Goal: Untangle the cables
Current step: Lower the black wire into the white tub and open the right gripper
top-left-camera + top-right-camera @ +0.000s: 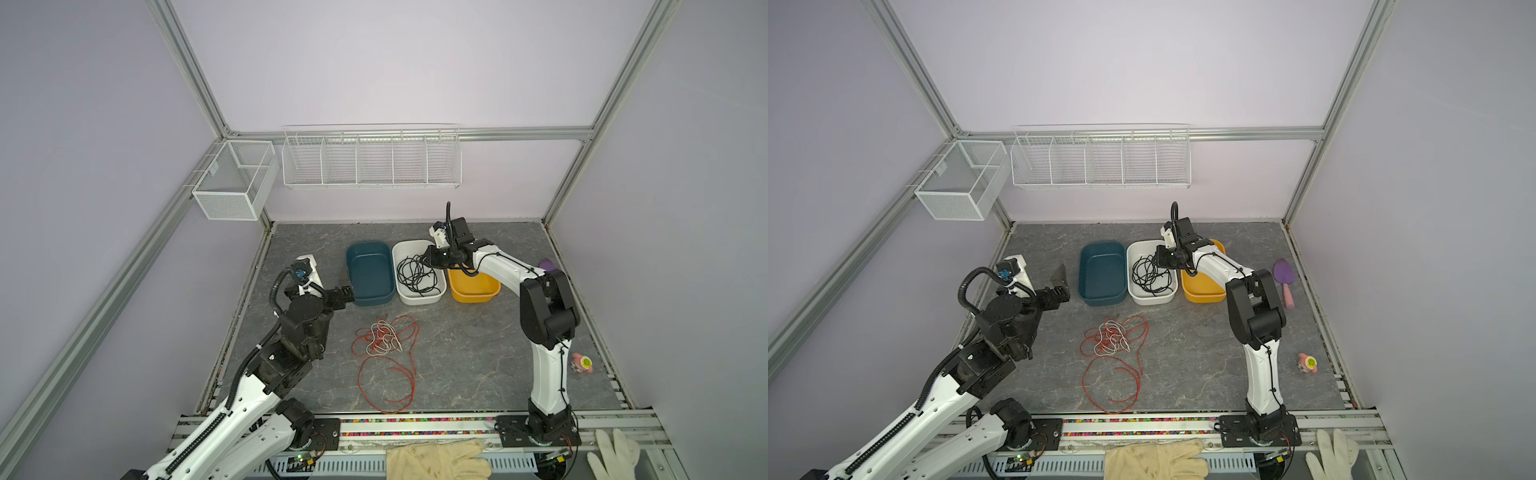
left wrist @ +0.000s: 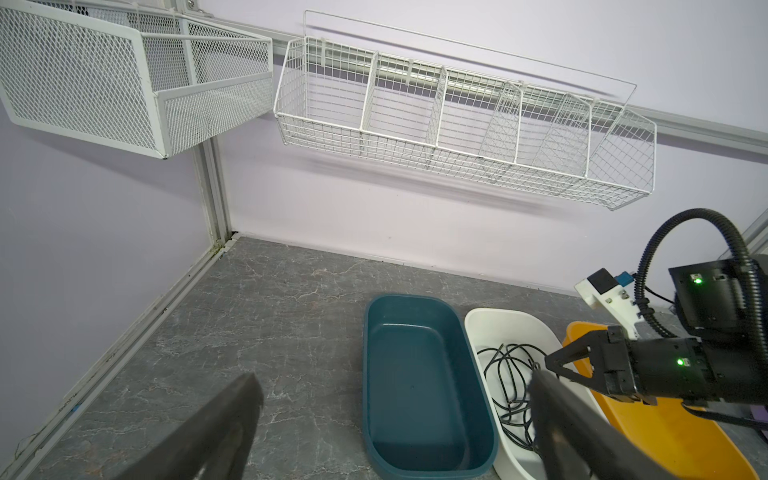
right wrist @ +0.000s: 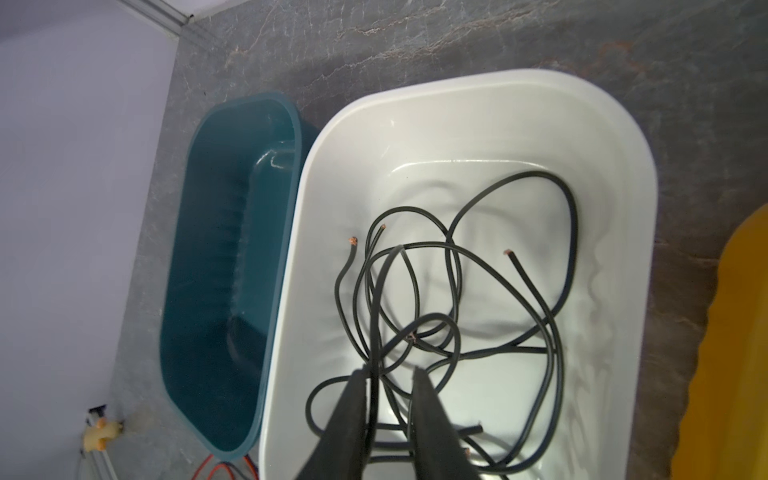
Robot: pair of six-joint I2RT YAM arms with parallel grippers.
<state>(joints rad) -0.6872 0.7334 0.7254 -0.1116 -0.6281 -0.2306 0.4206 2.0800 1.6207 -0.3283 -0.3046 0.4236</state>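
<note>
1. Thin black cables (image 1: 415,275) lie in loose, overlapping loops inside a white oval plastic tub (image 1: 419,300). It stands between a dark teal plastic tub (image 1: 370,301) and a yellow plastic tub (image 1: 473,296) on the grey marbled surface (image 1: 478,353).
2. The right tool (image 3: 390,372) hangs above the white tub, its fingers slightly spread. In the right wrist view a black strand runs through the gap close to one finger; whether it touches cannot be told.
3. A tangle of thin red-orange and white cables (image 1: 384,338) lies on the surface in front of the tubs, well apart from both tools.
4. The left tool (image 1: 1062,286) hovers just beside the teal tub, fingers spread wide, holding nothing.
</note>
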